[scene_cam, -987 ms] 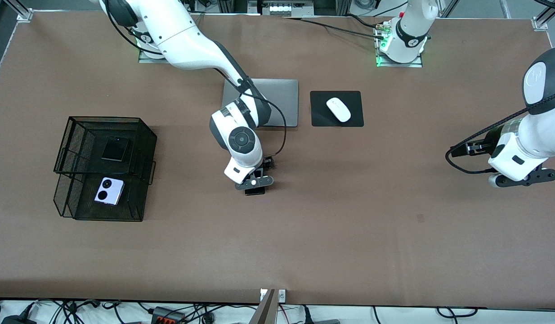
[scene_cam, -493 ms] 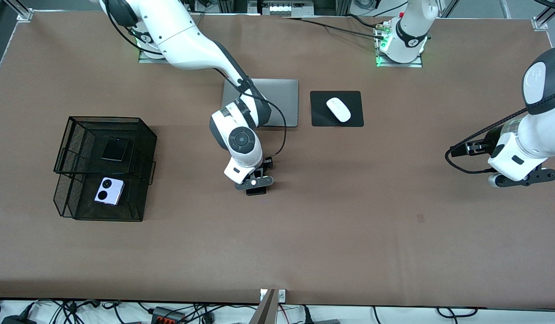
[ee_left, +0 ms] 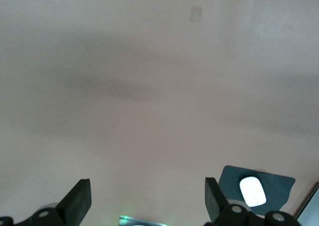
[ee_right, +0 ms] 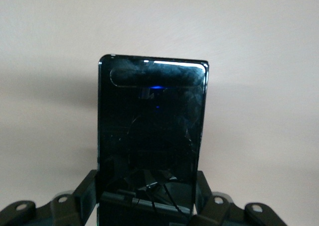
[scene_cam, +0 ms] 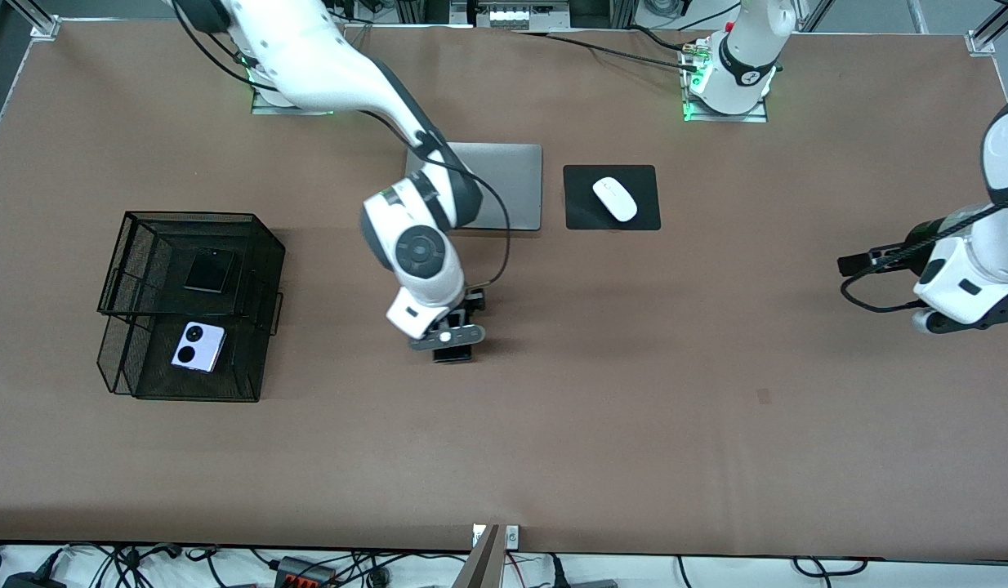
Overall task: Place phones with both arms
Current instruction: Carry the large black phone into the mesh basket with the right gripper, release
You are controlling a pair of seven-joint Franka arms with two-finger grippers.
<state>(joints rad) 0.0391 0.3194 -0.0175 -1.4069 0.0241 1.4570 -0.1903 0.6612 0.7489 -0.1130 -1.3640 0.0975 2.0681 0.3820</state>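
The long black slab phone (ee_right: 151, 136) is clamped between the fingers of the right hand (scene_cam: 448, 343), over the bare middle of the brown surface (scene_cam: 635, 425), a little nearer to the front camera than the silver laptop (scene_cam: 504, 184). Compared with one second ago, this hand and its phone have shifted slightly toward the right arm's end of the surface, in the direction of the black mesh basket (scene_cam: 136, 384). In the basket the black flip phone (scene_cam: 209, 270) lies on the upper tier and the lavender phone (scene_cam: 198, 347) on the lower tier (both have not moved). The surface between the held phone and the basket is bare.

The left hand (ee_left: 147, 202) has pulled away toward the edge at the left arm's end. Its fingers (ee_left: 79, 198) stand wide apart and hold nothing. The white mouse (scene_cam: 614, 198) rests on its black pad (scene_cam: 582, 214) beside the laptop.
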